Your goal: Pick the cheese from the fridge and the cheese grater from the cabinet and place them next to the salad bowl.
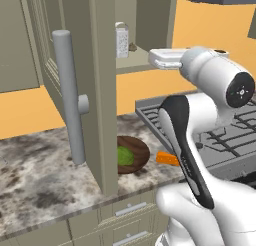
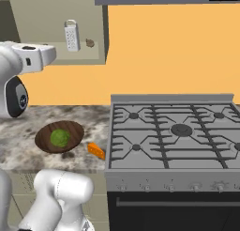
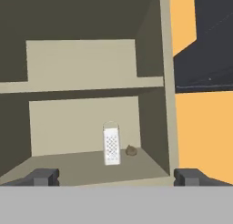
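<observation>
Left base view: the cheese grater [image 1: 122, 39] stands upright in the open cabinet [image 1: 100, 90]. Right base view: the cheese [image 2: 96, 150] lies beside the salad bowl [image 2: 60, 136]. Hand view: my gripper [image 3: 116, 176] is spread wide, empty.

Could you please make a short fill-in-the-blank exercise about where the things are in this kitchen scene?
1. The grater stands upright on the lowest shelf of the open ____.
2. The orange cheese lies on the counter between the bowl and the ____.
3. The gripper faces the grater with its fingers ____.
4. The small lump beside the grater is ____ in colour.

Missing words: cabinet; stove; open; brown
</observation>
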